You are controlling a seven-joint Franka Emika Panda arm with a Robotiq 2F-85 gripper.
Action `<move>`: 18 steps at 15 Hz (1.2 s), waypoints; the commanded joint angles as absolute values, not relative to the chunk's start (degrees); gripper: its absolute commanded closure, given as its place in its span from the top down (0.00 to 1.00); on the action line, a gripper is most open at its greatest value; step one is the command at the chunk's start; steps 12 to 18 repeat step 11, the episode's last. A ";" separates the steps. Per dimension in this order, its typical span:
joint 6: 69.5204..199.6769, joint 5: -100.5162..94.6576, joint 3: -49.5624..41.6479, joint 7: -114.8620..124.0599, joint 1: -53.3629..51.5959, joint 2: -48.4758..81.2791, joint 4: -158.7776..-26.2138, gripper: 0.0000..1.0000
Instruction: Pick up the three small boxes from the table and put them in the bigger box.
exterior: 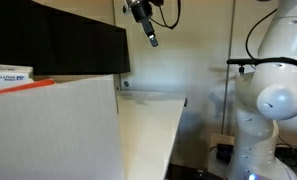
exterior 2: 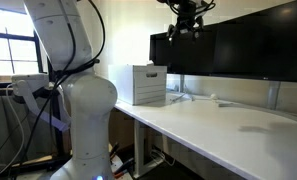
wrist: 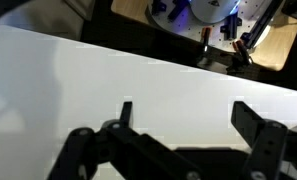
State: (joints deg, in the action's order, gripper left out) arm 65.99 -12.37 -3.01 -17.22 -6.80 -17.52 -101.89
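Note:
The bigger box (exterior: 53, 130), pale grey-white, fills the near left in an exterior view and stands on the far end of the table (exterior 2: 223, 125) as a small pale box (exterior 2: 148, 85). Above its near wall show a white small box with blue print (exterior: 8, 74) and the orange-red edge of another (exterior: 33, 85). Whether they lie inside it I cannot tell. My gripper (exterior: 152, 40) (exterior 2: 185, 30) hangs high above the table, well away from the box. In the wrist view the gripper (wrist: 188, 115) is open over bare white tabletop (wrist: 108, 70), nothing between its fingers (wrist: 250, 118).
A black panel (exterior: 58, 40) stands behind the bigger box, and black screens (exterior 2: 238, 45) line the wall along the table. The robot's white base (exterior 2: 78, 166) (exterior: 273, 100) stands beside the table's straight edge (exterior: 176, 135). Cables hang from the wrist.

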 commanded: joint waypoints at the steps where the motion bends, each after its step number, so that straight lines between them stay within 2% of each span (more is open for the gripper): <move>1: 71.63 -11.80 -2.76 -16.68 -5.39 -27.26 -116.17 1.00; 2: 67.86 -12.18 -2.43 -17.47 -5.44 -21.37 -108.01 1.00; 6: 69.91 -12.22 -2.67 -17.42 -5.56 -25.96 -114.51 1.00; 18: 70.01 -12.22 -2.68 -17.42 -5.57 -26.20 -114.67 1.00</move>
